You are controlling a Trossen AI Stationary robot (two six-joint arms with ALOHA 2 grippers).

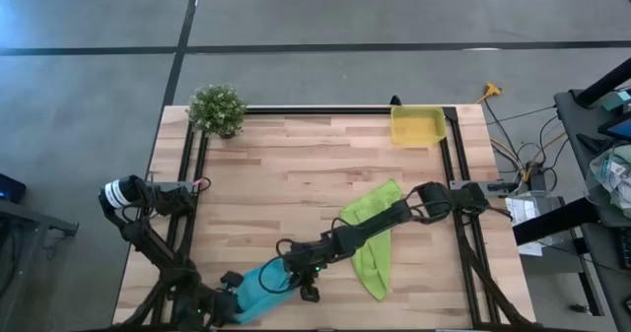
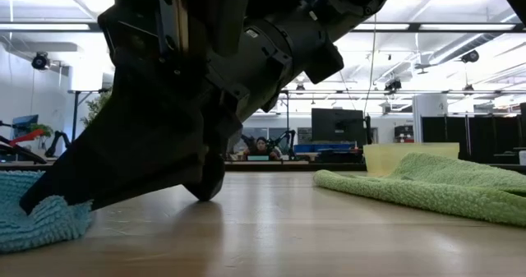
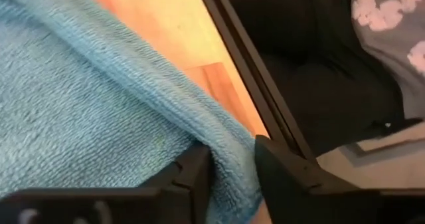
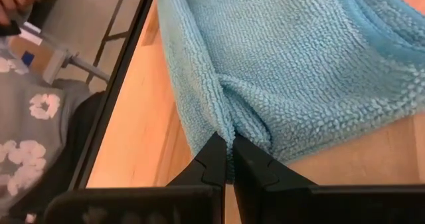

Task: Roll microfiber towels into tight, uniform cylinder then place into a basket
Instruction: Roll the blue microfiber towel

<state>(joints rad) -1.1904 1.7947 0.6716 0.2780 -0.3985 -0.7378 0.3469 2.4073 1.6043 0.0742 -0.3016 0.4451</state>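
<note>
Turquoise towel (image 1: 258,285) is lying bunched at the frame's bottom left-centre. Right gripper (image 4: 230,159) is pinching its edge, closed tight. Left gripper (image 3: 232,167) is straddling a fold, parted slightly. Basket (image 1: 416,127) is sitting upper right.

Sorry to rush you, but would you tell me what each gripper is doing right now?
Left gripper: fingers around an edge of the turquoise-blue microfiber towel; grip cannot be told.
Right gripper: closed, pinching a fold of the same towel.

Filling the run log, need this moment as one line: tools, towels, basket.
left tool: around blue towel edge | right tool: shut on blue towel | green towel: unrolled on table | basket: holds no towel
</note>
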